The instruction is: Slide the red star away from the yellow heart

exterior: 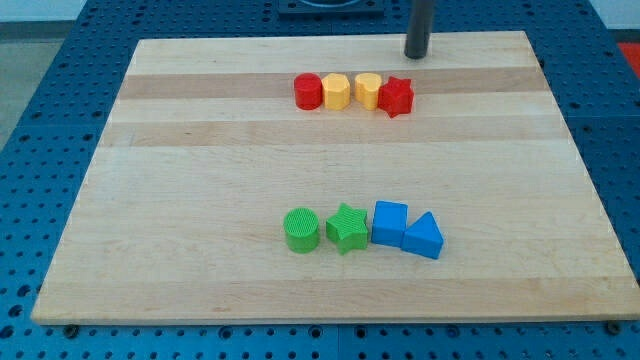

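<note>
The red star [397,97] sits near the view's top, at the right end of a row. It touches the yellow heart [368,91] on its left. Left of the heart are a yellow block [336,92] and a red cylinder [308,91]. My tip [416,55] is above and slightly right of the red star, near the board's top edge, not touching any block.
A second row lies lower in the view: a green cylinder [301,230], a green star [347,228], a blue cube [389,222] and a blue triangle [424,237]. The wooden board [180,200] rests on a blue perforated table.
</note>
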